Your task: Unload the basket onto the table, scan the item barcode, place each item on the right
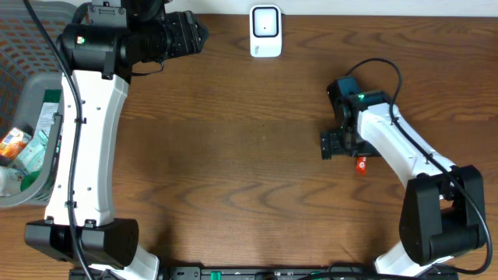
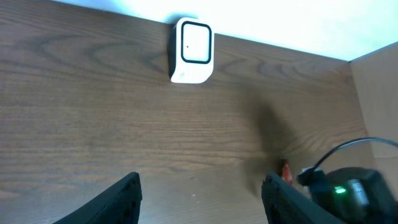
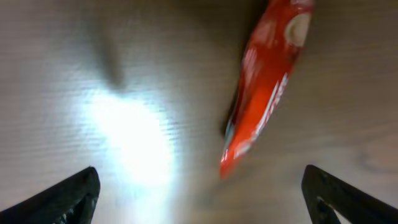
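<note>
The item is a small red packet, blurred in the right wrist view, over the wooden table and free of both fingers. In the overhead view the red packet shows beside my right gripper. The right gripper stands wide open with nothing between its fingertips. The white barcode scanner stands at the table's back edge. Left of it my left gripper hovers open and empty. In the left wrist view the left gripper faces the scanner, and the red packet peeks out at the right.
A grey basket with several packaged goods stands at the table's left edge. The right arm's black wrist with a green light fills the lower right of the left wrist view. A bright glare patch lies on the wood left of the packet.
</note>
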Controlling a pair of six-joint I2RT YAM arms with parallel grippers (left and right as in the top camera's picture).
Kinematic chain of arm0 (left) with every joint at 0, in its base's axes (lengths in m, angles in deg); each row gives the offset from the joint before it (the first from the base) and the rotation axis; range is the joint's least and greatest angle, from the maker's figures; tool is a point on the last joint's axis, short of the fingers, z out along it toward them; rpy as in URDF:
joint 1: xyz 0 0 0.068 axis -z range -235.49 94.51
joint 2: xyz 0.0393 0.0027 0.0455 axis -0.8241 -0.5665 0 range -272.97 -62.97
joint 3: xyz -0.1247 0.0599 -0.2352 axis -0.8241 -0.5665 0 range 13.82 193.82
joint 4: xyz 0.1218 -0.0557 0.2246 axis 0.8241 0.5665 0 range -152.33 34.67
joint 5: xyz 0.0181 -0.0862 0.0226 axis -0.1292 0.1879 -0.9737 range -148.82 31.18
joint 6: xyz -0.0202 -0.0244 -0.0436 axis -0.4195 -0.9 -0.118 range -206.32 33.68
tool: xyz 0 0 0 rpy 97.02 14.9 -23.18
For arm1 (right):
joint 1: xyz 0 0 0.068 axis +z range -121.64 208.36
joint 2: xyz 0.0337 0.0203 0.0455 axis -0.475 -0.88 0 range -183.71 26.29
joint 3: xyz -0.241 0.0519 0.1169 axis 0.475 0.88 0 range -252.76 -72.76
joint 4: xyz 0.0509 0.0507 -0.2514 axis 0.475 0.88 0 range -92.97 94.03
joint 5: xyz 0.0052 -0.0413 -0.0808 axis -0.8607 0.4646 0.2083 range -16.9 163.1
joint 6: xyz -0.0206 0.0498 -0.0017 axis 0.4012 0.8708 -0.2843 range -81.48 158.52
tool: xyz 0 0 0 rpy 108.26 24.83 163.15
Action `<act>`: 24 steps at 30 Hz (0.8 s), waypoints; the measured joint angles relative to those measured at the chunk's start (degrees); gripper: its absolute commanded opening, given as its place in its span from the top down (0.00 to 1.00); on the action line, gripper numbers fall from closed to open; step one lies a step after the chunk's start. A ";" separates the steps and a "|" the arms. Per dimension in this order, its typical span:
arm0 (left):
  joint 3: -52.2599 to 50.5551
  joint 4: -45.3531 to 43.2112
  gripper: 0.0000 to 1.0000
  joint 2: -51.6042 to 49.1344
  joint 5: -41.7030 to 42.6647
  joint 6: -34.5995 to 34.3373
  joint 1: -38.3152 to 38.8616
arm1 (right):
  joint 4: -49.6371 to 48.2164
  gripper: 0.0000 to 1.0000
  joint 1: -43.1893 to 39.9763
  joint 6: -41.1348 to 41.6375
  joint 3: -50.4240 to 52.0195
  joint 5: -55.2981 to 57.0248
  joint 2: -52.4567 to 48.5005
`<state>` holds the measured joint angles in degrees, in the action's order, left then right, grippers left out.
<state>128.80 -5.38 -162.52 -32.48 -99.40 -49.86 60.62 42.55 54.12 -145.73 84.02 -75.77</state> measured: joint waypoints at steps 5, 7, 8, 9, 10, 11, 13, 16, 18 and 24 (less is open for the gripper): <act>0.00 2.40 0.37 0.00 -2.82 0.09 0.00 | 8.72 0.01 -1.53 -1.01 -13.42 -3.13 0.00; 0.00 3.48 0.37 0.00 -4.31 0.26 0.00 | 11.69 0.02 -2.62 -1.27 -17.40 -3.78 0.00; 0.00 3.89 0.43 0.00 -5.01 0.28 0.00 | 13.09 0.04 -3.48 -1.44 -19.32 -4.20 0.00; 0.00 4.33 0.51 0.00 -5.68 0.22 0.00 | 14.01 0.05 -4.48 -1.60 -20.96 -4.61 0.00; 0.00 4.61 0.59 0.00 -6.32 0.22 0.00 | 14.64 0.07 -5.29 -1.81 -22.05 -5.18 0.00; 0.00 4.87 0.66 0.00 -6.99 0.42 0.00 | 15.52 0.09 -6.62 -1.88 -23.41 -5.95 0.00; 0.00 5.25 0.76 0.00 -8.00 0.96 0.00 | 16.59 0.25 -8.66 -2.36 -24.50 -7.28 0.02; 0.00 5.99 0.93 0.00 -9.20 1.57 0.00 | 18.34 0.88 -11.69 -2.89 -24.50 -8.68 0.00; 0.00 6.05 0.93 0.00 -9.62 2.27 0.00 | 18.62 0.99 -13.57 -2.78 -24.46 -9.44 0.00; 0.00 6.14 0.93 0.00 -10.19 2.64 0.00 | 18.62 0.99 -16.98 -2.69 -24.37 -10.58 0.02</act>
<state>128.80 0.76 -162.52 -42.66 -96.76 -49.86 79.24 25.57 51.43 -170.10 73.44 -75.75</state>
